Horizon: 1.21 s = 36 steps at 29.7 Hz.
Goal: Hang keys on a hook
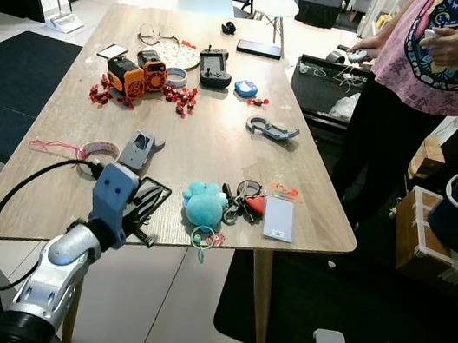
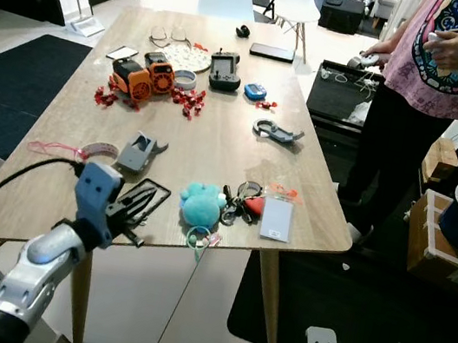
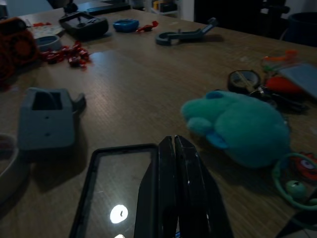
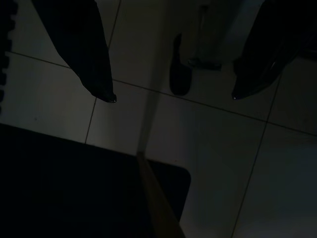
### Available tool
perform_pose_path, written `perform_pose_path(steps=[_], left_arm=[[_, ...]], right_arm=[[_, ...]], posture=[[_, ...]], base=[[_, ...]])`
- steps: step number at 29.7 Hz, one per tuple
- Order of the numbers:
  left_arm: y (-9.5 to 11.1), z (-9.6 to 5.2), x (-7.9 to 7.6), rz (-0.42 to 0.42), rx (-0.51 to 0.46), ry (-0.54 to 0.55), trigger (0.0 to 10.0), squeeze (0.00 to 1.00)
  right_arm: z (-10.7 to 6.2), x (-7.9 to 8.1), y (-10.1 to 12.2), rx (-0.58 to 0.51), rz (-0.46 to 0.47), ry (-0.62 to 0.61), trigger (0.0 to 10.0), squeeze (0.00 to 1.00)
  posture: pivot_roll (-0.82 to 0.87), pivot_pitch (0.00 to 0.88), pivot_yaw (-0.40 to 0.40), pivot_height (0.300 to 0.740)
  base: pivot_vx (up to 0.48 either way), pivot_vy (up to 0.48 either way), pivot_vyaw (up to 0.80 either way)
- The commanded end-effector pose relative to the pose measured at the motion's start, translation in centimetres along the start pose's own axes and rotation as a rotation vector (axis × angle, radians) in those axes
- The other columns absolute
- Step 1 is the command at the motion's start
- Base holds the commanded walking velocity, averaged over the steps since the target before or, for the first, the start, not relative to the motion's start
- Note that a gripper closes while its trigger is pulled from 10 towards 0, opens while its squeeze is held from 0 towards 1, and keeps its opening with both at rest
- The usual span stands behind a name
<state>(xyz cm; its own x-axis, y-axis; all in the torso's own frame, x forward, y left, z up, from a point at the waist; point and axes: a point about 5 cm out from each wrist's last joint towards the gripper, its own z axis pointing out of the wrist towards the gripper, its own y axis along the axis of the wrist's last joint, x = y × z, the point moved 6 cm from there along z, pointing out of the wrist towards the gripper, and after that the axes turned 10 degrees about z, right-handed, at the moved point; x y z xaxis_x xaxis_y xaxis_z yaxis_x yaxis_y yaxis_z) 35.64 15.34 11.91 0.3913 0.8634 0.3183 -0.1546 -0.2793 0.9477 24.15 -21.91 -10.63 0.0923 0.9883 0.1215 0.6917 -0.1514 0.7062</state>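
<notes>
Teal plush and keys lie untouched near the table's front edge; the task looks barely begun.

The left gripper (image 1: 149, 202) hovers over a black-framed card (image 3: 116, 186) with its fingers pressed together, holding nothing, just beside the keys (image 1: 242, 200) and their teal plush (image 1: 204, 204). A grey hook (image 1: 271, 129) lies flat farther up the wooden table (image 1: 215, 147). The right gripper (image 4: 173, 94) hangs idle over the floor, fingers spread. Grasping, carrying and hanging all remain.

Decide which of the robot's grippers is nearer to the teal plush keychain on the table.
Left. The left gripper, fingers shut, hovers over the table just beside the teal plush keychain. The right gripper, fingers open, hangs idle low over the floor, well below the tabletop.
</notes>
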Motion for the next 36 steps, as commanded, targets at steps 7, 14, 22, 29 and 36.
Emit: perform_pose_path(steps=[7, 14, 22, 29, 36], left_arm=[[-0.9, -0.1, 1.1, 0.065, 0.016, 0.054, 10.0, 0.0], [-2.3, -0.3, 1.2, 0.082, 0.055, 0.048, 10.0, 0.0], [-2.9, -0.5, 1.3, 0.097, 0.061, 0.033, 10.0, 0.0], [-2.9, -0.8, 2.0, 0.101, 0.048, 0.045, 10.0, 0.0], [-3.0, -1.4, 2.6, 0.1, 0.037, 0.048, 10.0, 0.0]], right_arm=[[-0.2, -0.3, -0.6, 0.014, 0.017, -0.011, 10.0, 0.0], [-0.2, -0.3, -0.6, 0.013, 0.019, -0.012, 10.0, 0.0], [-0.2, -0.4, -0.6, 0.012, 0.021, -0.015, 10.0, 0.0], [-0.3, -0.4, -0.8, 0.012, 0.024, -0.017, 10.0, 0.0], [-0.3, -0.3, -0.9, 0.013, 0.025, -0.014, 10.0, 0.0]], posture=[[0.02, 0.097, -0.004, 0.74], [0.02, 0.098, -0.001, 0.74], [0.01, 0.1, 0.001, 0.74], [0.01, 0.1, 0.002, 0.74], [0.01, 0.101, 0.001, 0.74]], base=[[0.0, 0.0, 0.0], [0.0, 0.0, 0.0], [0.0, 0.0, 0.0], [0.0, 0.0, 0.0], [0.0, 0.0, 0.0]])
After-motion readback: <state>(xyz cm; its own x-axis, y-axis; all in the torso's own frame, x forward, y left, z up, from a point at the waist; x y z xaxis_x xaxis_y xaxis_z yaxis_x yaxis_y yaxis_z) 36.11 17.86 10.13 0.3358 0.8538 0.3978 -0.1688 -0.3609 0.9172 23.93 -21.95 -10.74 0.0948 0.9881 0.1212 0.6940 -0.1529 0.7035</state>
